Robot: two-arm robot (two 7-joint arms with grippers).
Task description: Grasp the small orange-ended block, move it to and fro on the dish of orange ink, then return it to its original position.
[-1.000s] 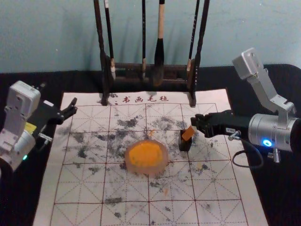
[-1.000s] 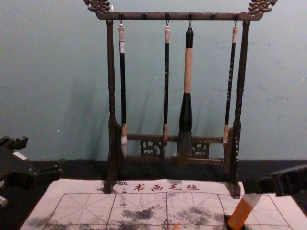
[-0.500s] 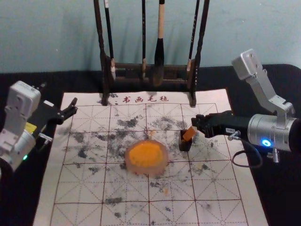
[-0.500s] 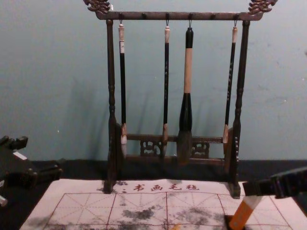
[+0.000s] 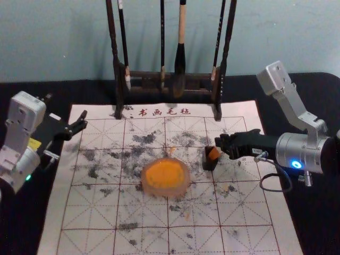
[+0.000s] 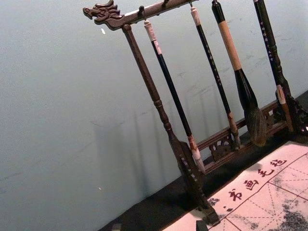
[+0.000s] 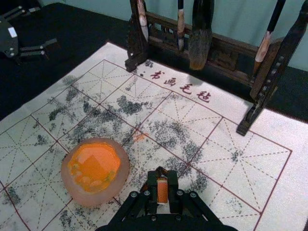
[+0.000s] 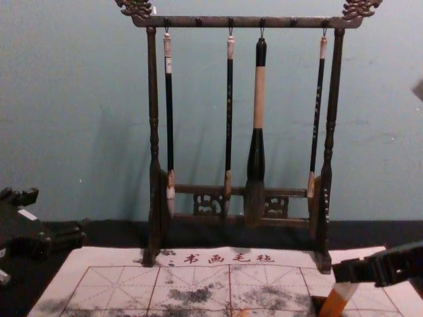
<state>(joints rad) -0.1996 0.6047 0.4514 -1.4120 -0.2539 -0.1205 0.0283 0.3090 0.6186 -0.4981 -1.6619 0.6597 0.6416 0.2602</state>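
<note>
My right gripper (image 5: 220, 143) is shut on the orange-ended block (image 5: 214, 153), which leans over a small black holder (image 5: 209, 163) right of the ink dish. In the head view the block's lower end is hidden by the holder's wall. The chest view shows the block (image 8: 335, 301) tilted, its white part against the gripper (image 8: 355, 271). From the right wrist view, the gripper (image 7: 162, 180) has the block (image 7: 162, 191) between its fingers. The round dish (image 5: 165, 177) of orange ink lies on the mat. My left gripper (image 5: 79, 123) is parked open at the left; its tips also show in the left wrist view (image 6: 159, 225).
A dark wooden rack (image 5: 170, 76) with several hanging brushes stands at the mat's back edge. The gridded, ink-stained mat (image 5: 143, 236) covers the middle of the black table. A cable (image 5: 289, 183) loops below the right arm.
The right gripper has come down slightly with the block, whose orange end sits lower at the black holder. The left arm and the dish have stayed put.
</note>
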